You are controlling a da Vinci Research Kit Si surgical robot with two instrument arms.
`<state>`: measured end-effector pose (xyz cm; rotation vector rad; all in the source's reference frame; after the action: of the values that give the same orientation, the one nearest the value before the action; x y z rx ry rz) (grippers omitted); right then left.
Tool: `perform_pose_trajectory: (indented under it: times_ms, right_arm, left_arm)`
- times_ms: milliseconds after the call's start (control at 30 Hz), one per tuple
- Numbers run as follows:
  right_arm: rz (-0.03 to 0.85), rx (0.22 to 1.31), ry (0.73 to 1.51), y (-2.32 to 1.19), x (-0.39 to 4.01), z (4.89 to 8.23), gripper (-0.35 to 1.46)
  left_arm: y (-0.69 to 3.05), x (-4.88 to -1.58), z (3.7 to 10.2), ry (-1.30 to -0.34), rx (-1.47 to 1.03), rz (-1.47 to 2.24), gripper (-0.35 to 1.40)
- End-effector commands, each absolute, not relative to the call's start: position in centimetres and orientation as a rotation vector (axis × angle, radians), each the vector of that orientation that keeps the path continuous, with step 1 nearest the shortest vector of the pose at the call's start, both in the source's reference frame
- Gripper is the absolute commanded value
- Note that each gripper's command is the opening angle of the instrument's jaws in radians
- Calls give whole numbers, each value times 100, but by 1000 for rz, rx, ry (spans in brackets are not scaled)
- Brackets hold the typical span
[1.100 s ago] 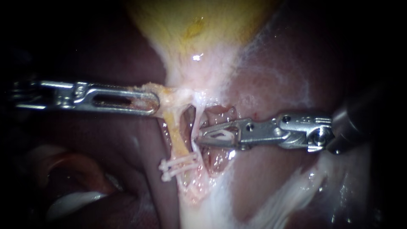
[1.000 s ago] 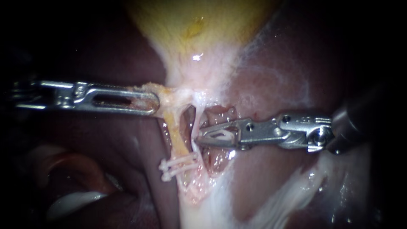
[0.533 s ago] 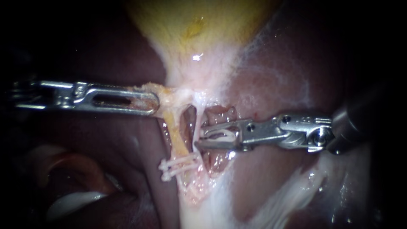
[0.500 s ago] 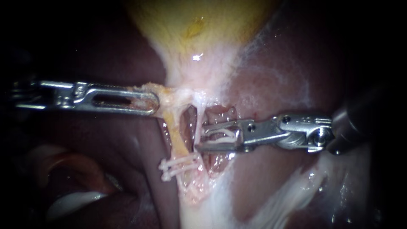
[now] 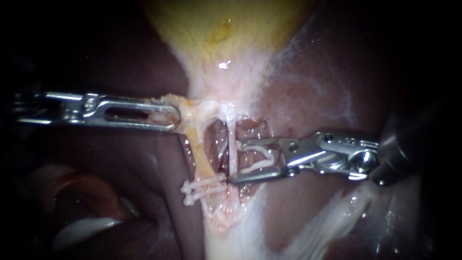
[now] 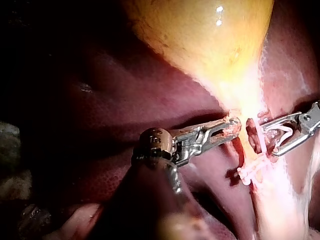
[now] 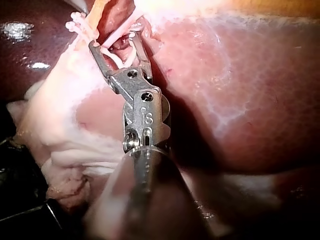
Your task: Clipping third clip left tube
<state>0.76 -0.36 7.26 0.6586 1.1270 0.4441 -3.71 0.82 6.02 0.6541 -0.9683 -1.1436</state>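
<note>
The yellow gallbladder (image 5: 226,24) narrows to two tubes: a yellowish left tube (image 5: 202,156) and a thin whitish right tube (image 5: 233,156). Two white clips (image 5: 204,187) lie across the yellowish tube lower down. My left instrument (image 5: 175,115) has its jaws shut on tissue at the gallbladder's neck, also seen in the left wrist view (image 6: 232,127). My right instrument (image 5: 235,162) holds a spread white clip (image 5: 262,156) in its widely parted jaws. Their tips stand at the whitish tube, short of the yellowish one. The right wrist view shows the same jaws (image 7: 112,41) and clip (image 7: 119,57).
Dark red liver (image 5: 313,86) surrounds the tubes on both sides. White fatty tissue (image 5: 250,226) runs down below the clips. The right instrument's thick dark shaft (image 5: 414,144) fills the right side. Pale folded tissue (image 5: 82,226) lies at the lower left.
The right instrument's jaws have spread much wider, the lower one dropping toward the placed clips, and the clip has opened with them. The whitish tube has straightened. The left instrument has not moved.
</note>
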Motion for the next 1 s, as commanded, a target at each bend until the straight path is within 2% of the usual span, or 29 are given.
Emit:
perform_pose_trajectory:
  times_ms: [33, 400, 1000]
  right_arm:
    - [446, 657, 1127, -35, 74, 724, 50]
    - [452, 667, 1131, -27, 61, 704, 50]
    - [467, 672, 1158, -26, 73, 682, 50]
  left_arm:
    - [82, -371, 602, -968, 654, -1143, -35]
    - [83, -371, 602, -968, 654, -1143, -35]
    - [83, -371, 602, -968, 654, -1144, -35]
